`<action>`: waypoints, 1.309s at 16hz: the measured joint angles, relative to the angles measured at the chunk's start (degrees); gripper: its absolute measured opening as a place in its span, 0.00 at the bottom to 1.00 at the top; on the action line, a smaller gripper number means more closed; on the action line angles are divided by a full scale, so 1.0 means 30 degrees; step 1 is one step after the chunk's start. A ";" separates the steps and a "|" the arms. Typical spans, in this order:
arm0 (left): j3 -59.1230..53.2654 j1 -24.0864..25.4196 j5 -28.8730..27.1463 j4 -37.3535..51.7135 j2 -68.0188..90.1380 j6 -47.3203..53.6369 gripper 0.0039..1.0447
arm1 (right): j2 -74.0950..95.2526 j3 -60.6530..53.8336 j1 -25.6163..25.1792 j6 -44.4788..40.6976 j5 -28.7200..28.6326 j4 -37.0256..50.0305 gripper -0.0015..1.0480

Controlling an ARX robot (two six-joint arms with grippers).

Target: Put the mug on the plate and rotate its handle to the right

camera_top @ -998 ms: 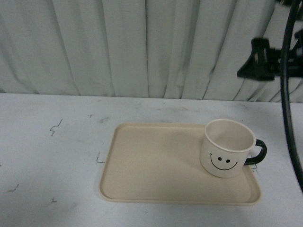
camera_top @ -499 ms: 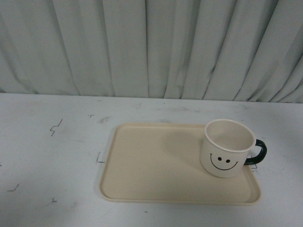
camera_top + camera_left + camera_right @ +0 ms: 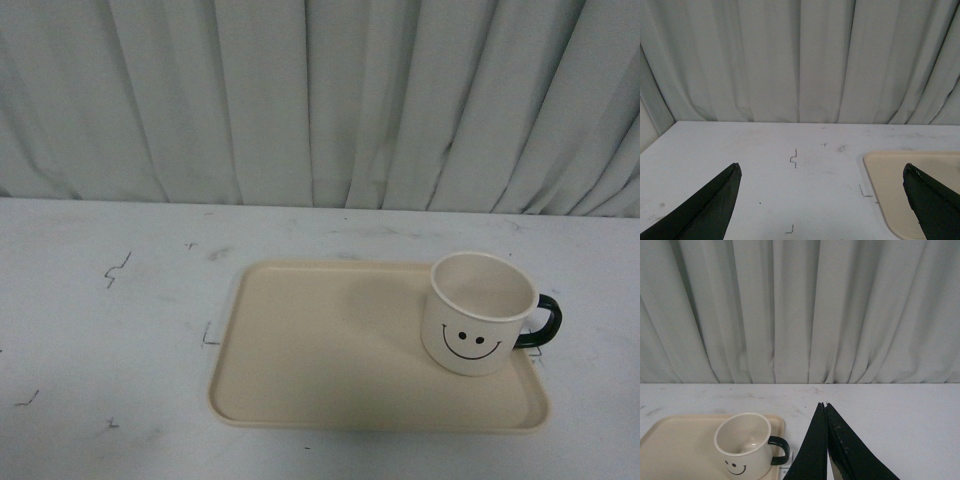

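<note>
Front view: the mug point(image 3: 477, 315) stands upright on the plate point(image 3: 330, 350), at its right end, smiley face toward the camera and handle point(image 3: 540, 322) pointing right; no arm shows. Left wrist view: the left gripper point(image 3: 822, 197) is spread wide with nothing in it, over the bench point(image 3: 755, 165). Right wrist view: the right gripper point(image 3: 826, 407) is pressed closed, holding nothing, beside the mug. Both steps look done; little seems left beyond parking the arms.

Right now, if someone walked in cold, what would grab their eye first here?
The mug with its smiley face, upright on the plate's right end, dark handle pointing right. Next, the pale curtain behind the table. No arm shows in the front view; the left gripper is open, the right gripper shut.
</note>
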 joint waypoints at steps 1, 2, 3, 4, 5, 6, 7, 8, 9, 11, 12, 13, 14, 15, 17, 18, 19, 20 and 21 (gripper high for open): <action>0.0000 0.0000 0.0000 0.0007 0.0000 0.0000 0.94 | 0.0262 -0.1421 -0.0007 0.0022 0.0000 0.1078 0.02; 0.0000 0.0000 0.0007 0.0000 0.0000 0.0000 0.94 | 0.0372 -0.1421 0.0000 0.0036 -0.0036 0.1311 0.02; 0.0000 0.0000 -0.0007 0.0000 0.0000 0.0000 0.94 | 0.0189 -0.1421 0.0000 0.0036 -0.0029 0.1246 0.02; 0.0000 0.0000 0.0000 0.0015 0.0000 0.0000 0.94 | -0.0036 -0.1421 0.0000 0.0036 -0.0022 0.0794 0.02; 0.0000 0.0000 0.0007 0.0007 0.0000 0.0000 0.94 | -0.0597 -0.1421 0.0000 0.0036 -0.0022 0.0124 0.02; 0.0000 0.0000 0.0000 0.0007 0.0000 0.0000 0.94 | -0.1377 -0.1421 0.0000 0.0036 -0.0022 -0.0546 0.02; 0.0000 0.0000 0.0000 0.0007 0.0000 0.0000 0.94 | -0.2055 -0.1421 0.0000 0.0036 -0.0022 -0.1093 0.02; 0.0000 0.0000 0.0000 0.0007 0.0000 0.0000 0.94 | -0.2339 -0.1421 0.0000 0.0036 -0.0022 -0.1180 0.02; 0.0000 0.0000 0.0000 0.0007 0.0000 0.0000 0.94 | -0.2106 -0.1421 0.0000 0.0036 -0.0022 -0.1005 0.02; 0.0000 0.0000 0.0000 0.0007 0.0000 0.0000 0.94 | -0.1843 -0.1421 0.0000 0.0036 -0.0022 -0.0874 0.02; 0.0000 0.0000 0.0000 0.0007 0.0000 0.0000 0.94 | -0.2069 -0.1421 0.0000 0.0036 -0.0022 -0.1304 0.02; 0.0000 0.0000 0.0000 0.0007 0.0000 0.0000 0.94 | -0.2528 -0.1421 0.0000 0.0036 -0.0022 -0.1683 0.02; 0.0000 0.0000 0.0000 0.0007 0.0000 0.0000 0.94 | -0.3184 -0.1421 0.0000 0.0044 -0.0022 -0.2193 0.02; 0.0000 0.0000 0.0000 0.0007 0.0000 0.0000 0.94 | -0.3723 -0.1421 0.0000 0.0044 -0.0022 -0.2820 0.02; 0.0000 0.0000 0.0000 0.0007 0.0000 0.0000 0.94 | -0.4568 -0.1421 0.0000 0.0044 -0.0022 -0.3650 0.02; 0.0000 0.0000 0.0000 0.0007 0.0000 0.0000 0.94 | -0.4867 -0.1421 0.0000 0.0051 -0.0022 -0.3942 0.02; 0.0000 0.0000 0.0000 0.0007 0.0000 0.0000 0.94 | -0.5187 -0.1421 0.0000 0.0051 -0.0022 -0.4248 0.02; 0.0000 0.0000 0.0000 0.0007 0.0000 0.0000 0.94 | -0.5435 -0.1421 0.0000 0.0058 -0.0022 -0.4510 0.02; 0.0000 0.0000 0.0000 0.0007 0.0000 0.0000 0.94 | -0.5559 -0.1421 0.0000 0.0058 -0.0022 -0.4634 0.02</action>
